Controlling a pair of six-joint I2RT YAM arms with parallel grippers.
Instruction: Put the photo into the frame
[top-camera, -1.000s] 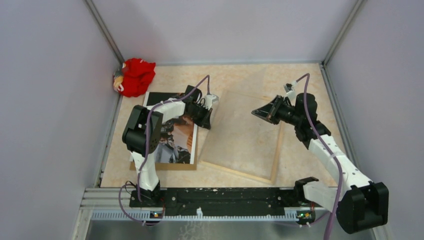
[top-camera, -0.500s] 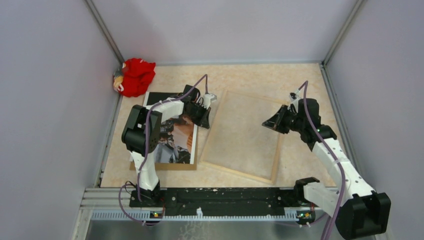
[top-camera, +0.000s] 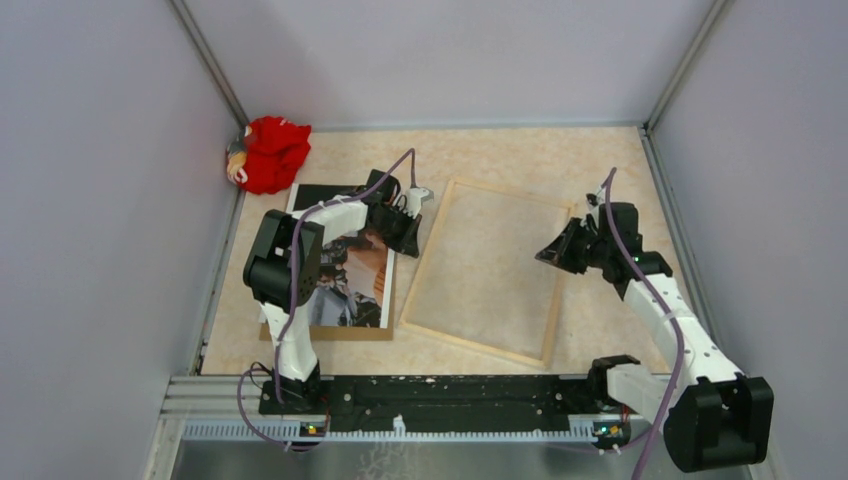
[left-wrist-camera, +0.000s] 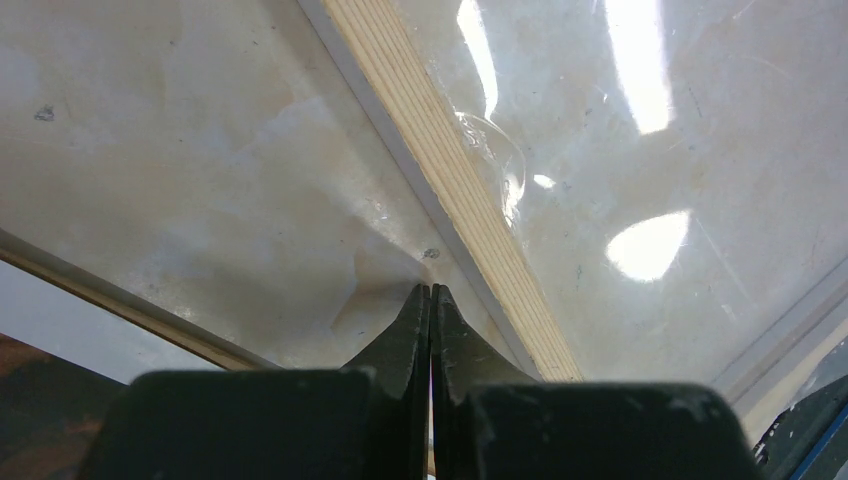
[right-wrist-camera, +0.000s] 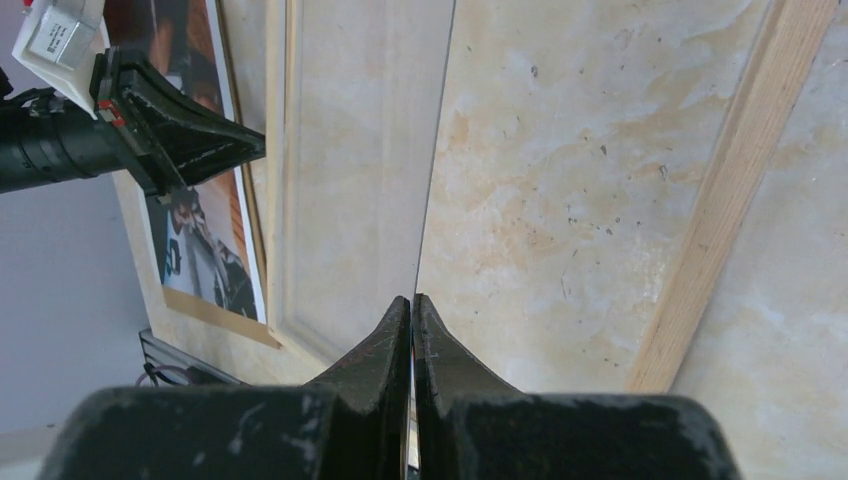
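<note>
Overhead: frame (top-camera: 510, 193) lies wood-back up, photo (top-camera: 352, 288) left of it. Wrist views alone show left gripper (left-wrist-camera: 431, 290) closed empty beside the frame, right gripper (right-wrist-camera: 412, 300) pinching a clear pane (right-wrist-camera: 350, 150).

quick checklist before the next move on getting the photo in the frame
1. frame back up, lying flat: ok
2. photo face up on board, left of frame: ok
3. left fingers shut, empty, beside frame's edge: ok
4. right fingers let go of pane: not ok, shut on its edge
5. pane seated in frame: not yet
6. toy out of the way, far left corner: ok
</note>
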